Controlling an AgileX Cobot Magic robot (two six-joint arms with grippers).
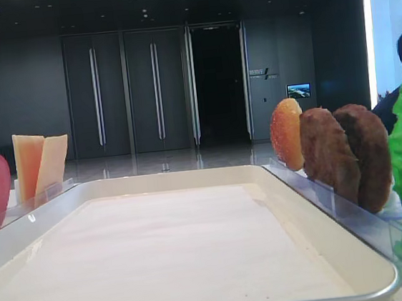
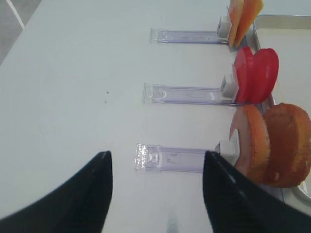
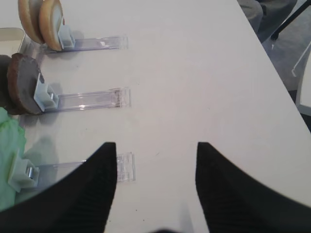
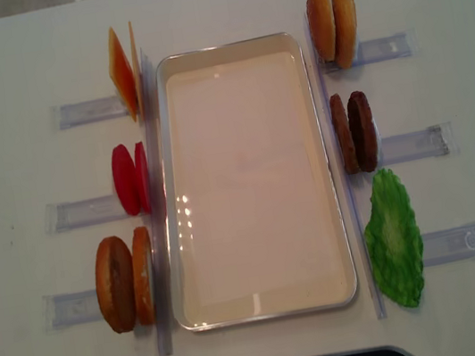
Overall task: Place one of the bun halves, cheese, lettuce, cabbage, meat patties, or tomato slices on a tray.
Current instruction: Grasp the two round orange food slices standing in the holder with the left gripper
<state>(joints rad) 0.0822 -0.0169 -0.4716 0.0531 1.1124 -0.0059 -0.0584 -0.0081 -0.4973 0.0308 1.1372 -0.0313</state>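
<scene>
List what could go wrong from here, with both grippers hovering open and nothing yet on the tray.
1. The meat patties stand on edge, pressed together in one holder; a grasp could pull out both or tip the second.
2. The lettuce stands beside the tray rim, so the right gripper reaching past could drag it.
3. The clear holders look light; the left gripper may shift one when lifting.

A white table (image 4: pixel 219 5) is carrying the tray (image 4: pixel 230 50) at its middle. Six clear plastic holders (image 4: pixel 87 111) are lying flat on the table, three along the tray's left side and three along its right. Cheese (image 4: pixel 123 72), tomato slices (image 4: pixel 130 179) and buns are standing on the left; buns, meat patties (image 4: pixel 354 132) and lettuce (image 4: pixel 394 239) on the right
</scene>
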